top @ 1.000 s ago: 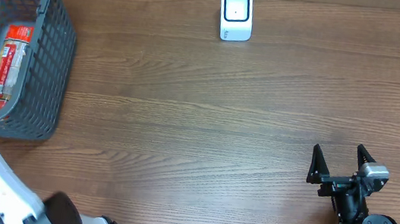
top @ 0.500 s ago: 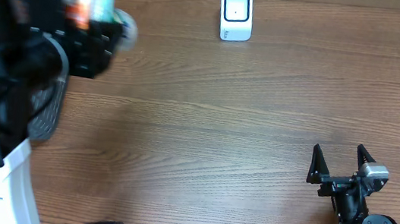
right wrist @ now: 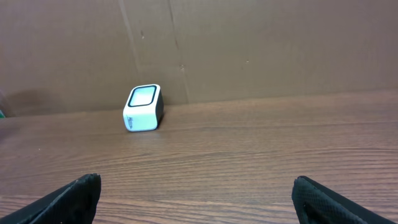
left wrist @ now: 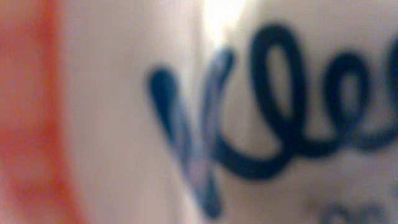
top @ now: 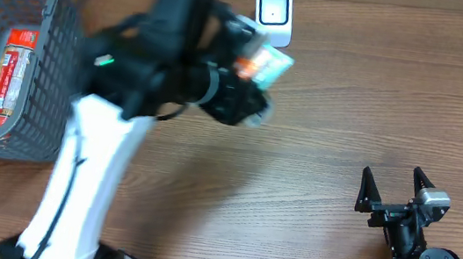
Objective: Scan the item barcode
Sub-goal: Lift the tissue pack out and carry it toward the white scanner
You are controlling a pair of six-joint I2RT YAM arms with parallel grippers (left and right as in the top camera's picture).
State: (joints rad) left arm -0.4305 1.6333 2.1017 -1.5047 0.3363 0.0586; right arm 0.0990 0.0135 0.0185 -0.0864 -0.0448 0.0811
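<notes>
- The left gripper (top: 252, 74) is gripping a tissue pack (top: 272, 62), with its jaws standing partway closed around it, and is holding it up above the wooden table (top: 316, 158).
- The pack is hanging at the far middle of the table, just on the near side of the white barcode scanner (top: 273, 17). The two are not touching, because the pack is high above the table.
- On the left wrist camera the pack is filling the whole view: a white wrapper, dark blue script letters and an orange band down the left edge, all out of focus.
- The right gripper (top: 392, 177) is sitting at the near right with its jaws spread wide, holding nothing.
- A grey mesh basket (top: 65, 56) is standing at the far left, with a red packet (top: 6, 75) lying inside it.
</notes>
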